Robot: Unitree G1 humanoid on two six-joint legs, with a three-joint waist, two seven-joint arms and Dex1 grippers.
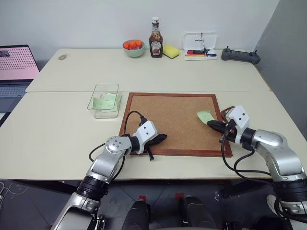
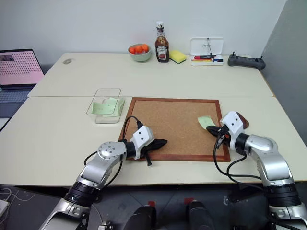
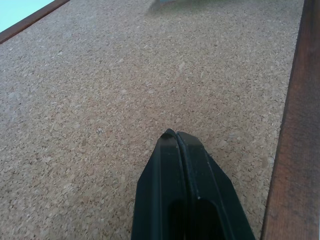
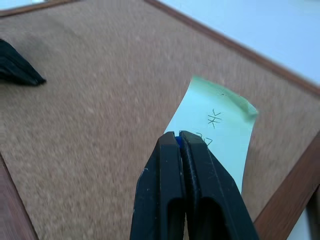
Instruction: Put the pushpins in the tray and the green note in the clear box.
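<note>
A cork board (image 1: pixel 172 122) lies on a pale desk (image 1: pixel 57 129). The right gripper (image 4: pixel 178 136) holds up a green note (image 4: pixel 215 130) near the board's right edge, its fingers pinching a blue pushpin (image 4: pixel 177 140). The left gripper (image 1: pixel 163 137) rests on the board's near left, fingers pressed together. The clear box (image 1: pixel 104 100), left of the board, holds green notes.

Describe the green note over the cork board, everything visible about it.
The green note is a small pale-green rectangular slip of thin paper with faint pencil-like marks on its face. It is held up off the cork board by the right gripper, near the board's right edge. Its far end curls up slightly instead of lying flat. The right gripper is shut just in front of its near edge, with a speck of blue between the fingertips; whether the fingers pinch the paper itself cannot be told. Other green slips already sit in the clear box.
</note>
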